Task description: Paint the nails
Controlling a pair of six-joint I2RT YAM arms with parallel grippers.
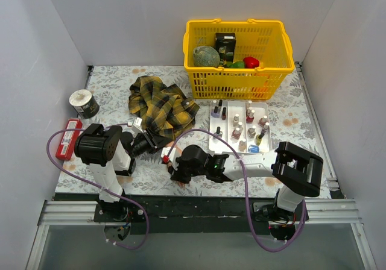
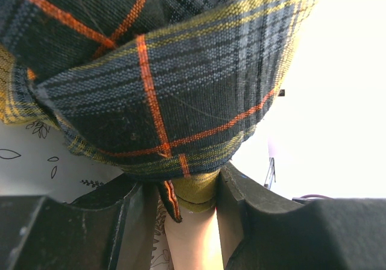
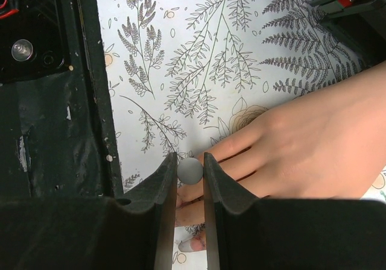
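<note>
mannequin hand [image 3: 301,143], nails obscured by right tool [image 3: 190,161]

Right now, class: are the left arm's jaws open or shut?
Shut on the mannequin wrist: both jaws press its sides beside the plaid cuff.

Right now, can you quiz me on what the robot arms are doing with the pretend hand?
1. True or false: the left gripper clasps the wrist of the peach skin-toned mannequin hand.
2. The small round knob in the right gripper is: A red, B grey, C yellow.
3. Fill in: the white tray of polish bottles lies next to the yellow plastic ____.
Key: 1 true; 2 B; 3 basket.
</note>
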